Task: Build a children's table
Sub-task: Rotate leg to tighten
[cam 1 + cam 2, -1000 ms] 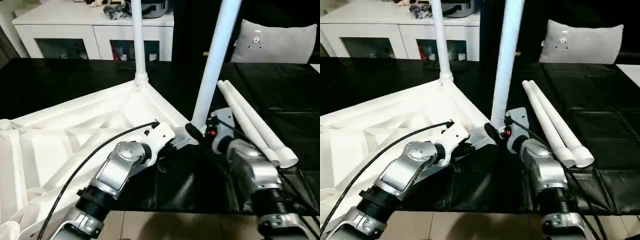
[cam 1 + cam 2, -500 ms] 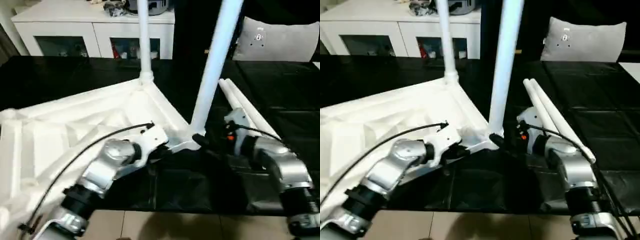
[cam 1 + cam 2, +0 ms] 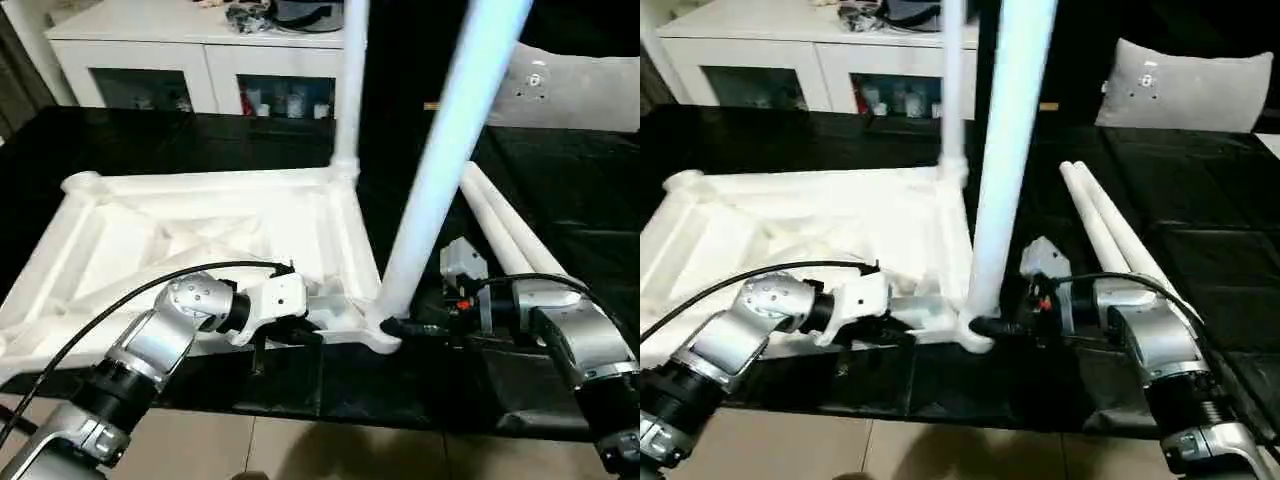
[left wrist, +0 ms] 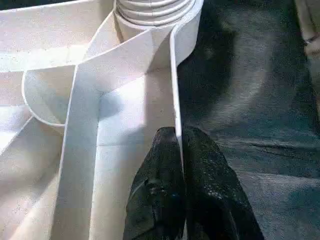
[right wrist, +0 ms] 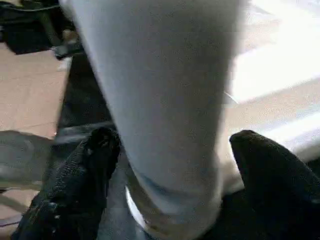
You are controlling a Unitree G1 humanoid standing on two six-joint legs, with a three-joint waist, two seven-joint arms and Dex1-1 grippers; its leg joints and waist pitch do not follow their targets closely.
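1. The table top (image 3: 200, 230) lay upside down on the black tabletop (image 3: 560, 190), swung round since a second earlier, its long side now squarer to the robot.
2. The left claw (image 4: 177, 150) was pinched on its rim.
3. The right claw (image 5: 170, 160) straddled the near leg (image 3: 440, 170) in its corner socket; grip uncertain.
4. A far leg (image 3: 350, 90) stood fitted; two spare legs (image 3: 510, 230) lay alongside, so half remained.

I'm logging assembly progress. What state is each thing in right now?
Tabletop: upside down on the black surface, ribbed underside up.
Near leg: standing in its corner socket.
Far leg: upright in the far corner socket.
Two spare legs: lying side by side on the black surface, unattached.
Left gripper: shut on the tabletop's rim.
Right gripper: fingers wide either side of the near leg's base; contact unclear.
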